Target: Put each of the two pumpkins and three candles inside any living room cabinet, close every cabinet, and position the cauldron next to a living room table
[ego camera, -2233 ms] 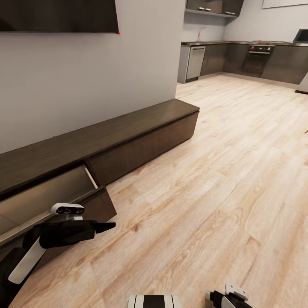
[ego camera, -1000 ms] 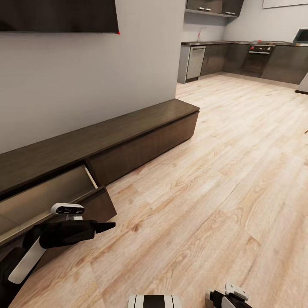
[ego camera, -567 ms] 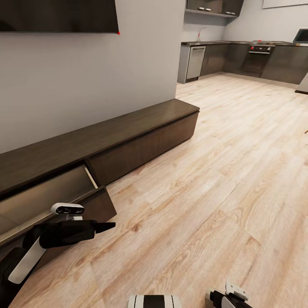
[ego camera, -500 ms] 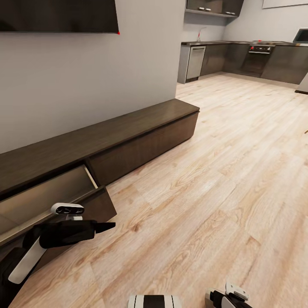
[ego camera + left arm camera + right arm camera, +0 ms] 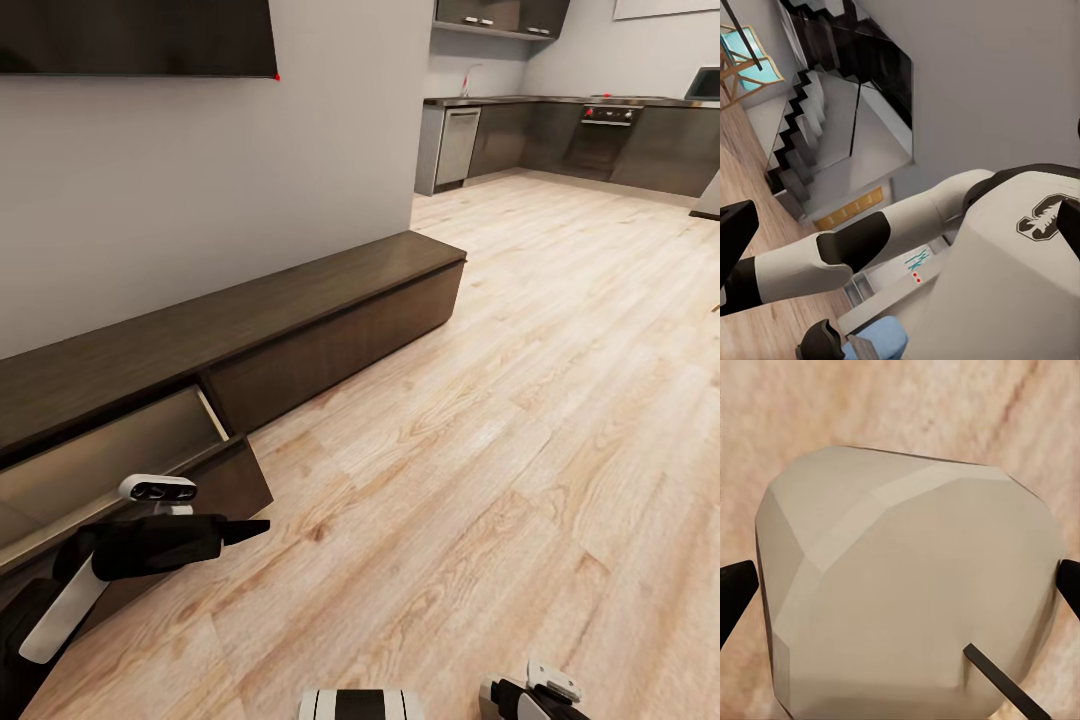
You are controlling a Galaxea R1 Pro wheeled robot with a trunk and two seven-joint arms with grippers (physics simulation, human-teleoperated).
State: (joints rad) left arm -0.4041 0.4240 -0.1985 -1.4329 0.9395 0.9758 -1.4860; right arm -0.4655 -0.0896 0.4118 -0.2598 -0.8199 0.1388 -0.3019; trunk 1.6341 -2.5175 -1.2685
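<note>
Candle (image 5: pixel 907 585) is what we see up close in the right wrist view — one stubby grey-beige lump sitting right between the two dark fingertips (image 5: pixel 735 589) of our right gripper (image 5: pixel 900 592). The tips show at both sides of it, so the gripper looks clamped on the candle, with pale wood floor (image 5: pixel 500 400) behind it. We count one candle.

In the head view our right gripper (image 5: pixel 535 695) is low at the bottom edge, close to our body, and we see just its white and black top there. Our left arm (image 5: pixel 70 590) is bent and lies low at the left. Its black left gripper (image 5: pixel 255 527) points out flat over the floor toward the right, just in front of the open drawer. Its fingers are wide apart. In the left wrist view we look back at our own white and black body, and dark fingertips show at both side edges.

We see one long dark brown cabinet (image 5: pixel 330 300) running along the grey wall. One pull-out drawer (image 5: pixel 110 460) at the left end stands open, and we see its pale beige inside. We cannot tell if something lies in it. The front (image 5: pixel 340 345) next to it is shut flat.

A dark screen (image 5: pixel 130 35) hangs on the wall above the cabinet. Far off, past the wall, is a kitchen (image 5: pixel 570 130) with dark cupboards.
</note>
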